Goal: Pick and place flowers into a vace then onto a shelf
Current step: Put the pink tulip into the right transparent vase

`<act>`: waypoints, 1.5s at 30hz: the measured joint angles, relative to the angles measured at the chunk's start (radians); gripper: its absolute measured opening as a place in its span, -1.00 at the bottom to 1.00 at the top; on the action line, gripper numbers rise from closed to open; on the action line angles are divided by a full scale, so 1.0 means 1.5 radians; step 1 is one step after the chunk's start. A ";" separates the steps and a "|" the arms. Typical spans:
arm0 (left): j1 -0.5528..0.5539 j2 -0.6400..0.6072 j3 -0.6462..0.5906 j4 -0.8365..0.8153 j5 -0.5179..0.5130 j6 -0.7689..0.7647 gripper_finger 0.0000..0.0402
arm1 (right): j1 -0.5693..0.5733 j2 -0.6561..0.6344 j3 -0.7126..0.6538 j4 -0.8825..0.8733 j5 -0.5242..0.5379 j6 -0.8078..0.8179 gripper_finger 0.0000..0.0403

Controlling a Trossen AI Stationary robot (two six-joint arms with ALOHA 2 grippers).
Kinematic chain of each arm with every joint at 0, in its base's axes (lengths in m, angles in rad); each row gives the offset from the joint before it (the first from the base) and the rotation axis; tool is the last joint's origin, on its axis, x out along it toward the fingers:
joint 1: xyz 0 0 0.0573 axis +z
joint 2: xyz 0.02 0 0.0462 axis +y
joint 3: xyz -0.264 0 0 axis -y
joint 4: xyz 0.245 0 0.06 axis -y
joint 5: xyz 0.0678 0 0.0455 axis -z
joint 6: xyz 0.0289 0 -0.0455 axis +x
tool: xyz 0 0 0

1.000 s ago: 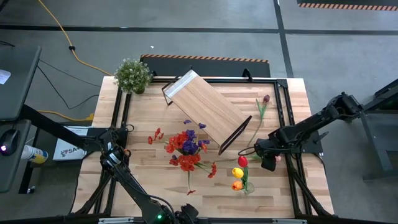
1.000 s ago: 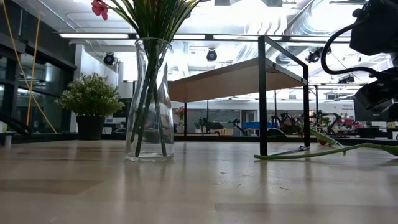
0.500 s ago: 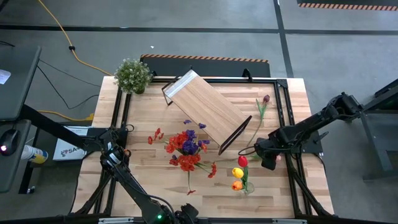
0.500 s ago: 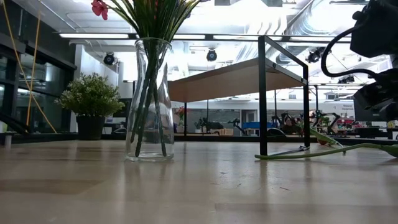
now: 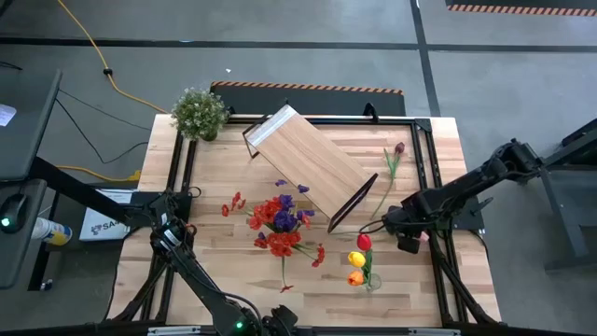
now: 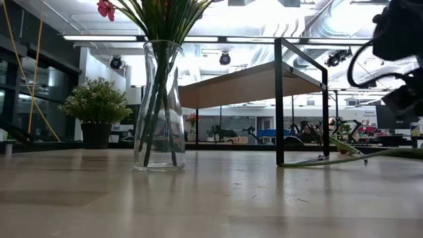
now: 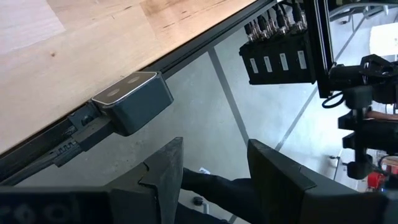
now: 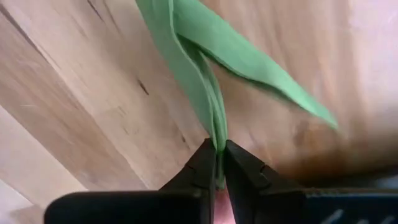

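Note:
A clear glass vase (image 6: 158, 106) of red and purple flowers (image 5: 280, 222) stands mid-table. The shelf (image 5: 312, 168), a light-wood board on black frame legs (image 6: 279, 99), stands slantwise behind it. A red tulip (image 5: 364, 242) lies on the table, with a yellow one (image 5: 356, 259) and an orange one (image 5: 354, 277) nearer the front; a maroon tulip (image 5: 398, 149) lies far right. My right gripper (image 5: 406, 241) is shut on a green stem (image 8: 208, 93) that runs toward the red tulip. My left gripper (image 7: 214, 149) hangs open beyond the table's left edge. My right gripper pinches the green stem between its two fingertips, just where a long leaf folds round it (image 8: 217, 144). The fingers come from above, pointing down. The held end is raised off the wood, and the rest of the stem (image 6: 317, 160) slopes down onto the table.
A bushy potted plant (image 5: 199, 112) stands at the far left corner. The shelf's legs stand close to the held stem on its far side. Bare planks (image 5: 233, 271) lie at the front left. A small grey camera box (image 7: 134, 99) sits on the table's edge by my left gripper.
My right gripper has tipped and come up a little. The stem's end at the gripper has lifted off the table, while its other end stays down. Nothing else has moved.

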State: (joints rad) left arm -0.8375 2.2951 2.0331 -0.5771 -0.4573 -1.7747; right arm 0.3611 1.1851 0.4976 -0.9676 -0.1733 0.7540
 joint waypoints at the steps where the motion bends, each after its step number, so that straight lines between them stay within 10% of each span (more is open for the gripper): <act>1: 0.000 0.000 0.000 0.000 0.000 0.000 0.05 | 0.000 0.000 0.011 -0.017 0.002 -0.004 -0.90; 23: 0.000 0.000 0.000 -0.006 -0.004 0.001 0.05 | 0.000 -0.001 0.326 -0.399 0.161 -0.038 -0.94; 45: 0.000 0.000 0.000 -0.018 -0.006 0.001 0.05 | 0.134 -0.015 0.390 -0.403 0.059 0.075 -0.96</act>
State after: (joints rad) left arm -0.8375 2.2951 2.0331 -0.6044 -0.4660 -1.7737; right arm 0.5619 1.1625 1.0824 -1.5715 -0.0850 0.8659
